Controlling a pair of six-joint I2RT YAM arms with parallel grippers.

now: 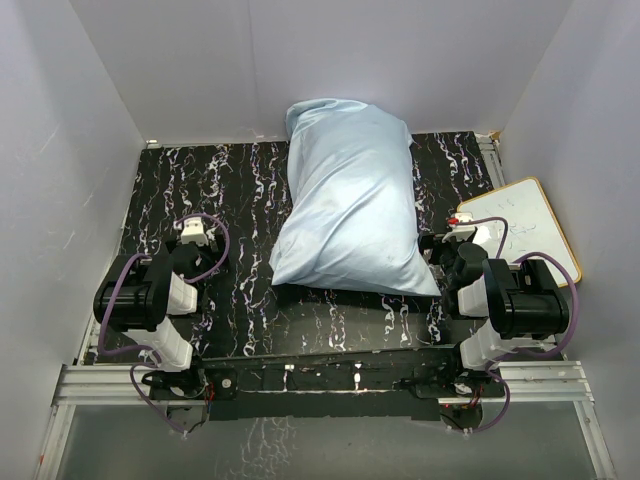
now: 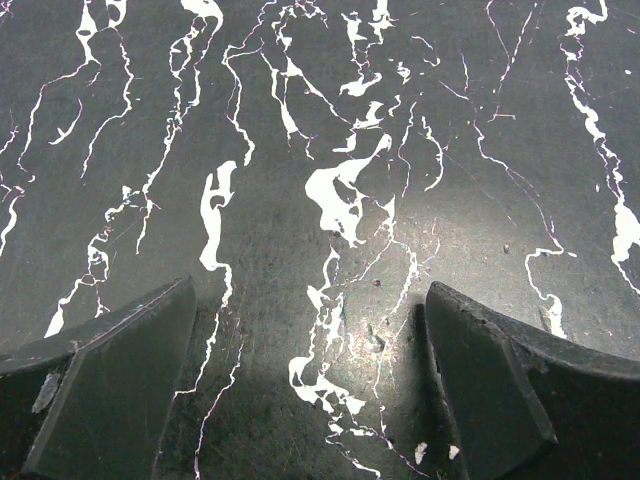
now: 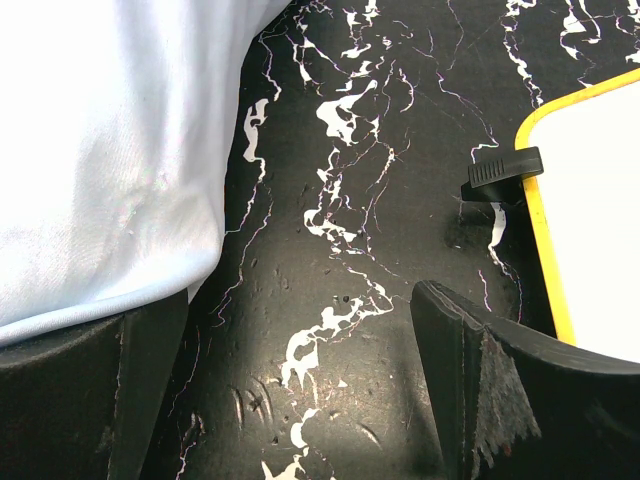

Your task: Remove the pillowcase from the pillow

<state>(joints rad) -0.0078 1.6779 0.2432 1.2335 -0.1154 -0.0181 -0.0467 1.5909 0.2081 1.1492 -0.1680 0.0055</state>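
The pale light-blue pillowcase (image 1: pixel 350 195) covers the whole pillow, which lies in the middle of the black marbled table (image 1: pixel 240 180), reaching from the back wall toward the front. The off-white pillow itself is hidden inside the case. My left gripper (image 1: pixel 192 232) is open and empty over bare table, left of the pillowcase; in the left wrist view (image 2: pixel 310 350) only table shows between the fingers. My right gripper (image 1: pixel 455 228) is open and empty beside the case's right edge. In the right wrist view (image 3: pixel 300 340) the pillowcase (image 3: pixel 110 150) lies at the upper left, against the left finger.
A small whiteboard with a yellow-wood frame (image 1: pixel 520 225) lies at the table's right edge, next to the right gripper; it also shows in the right wrist view (image 3: pixel 590 210), with a small black clip (image 3: pixel 503 172) at its edge. White walls enclose the table on three sides.
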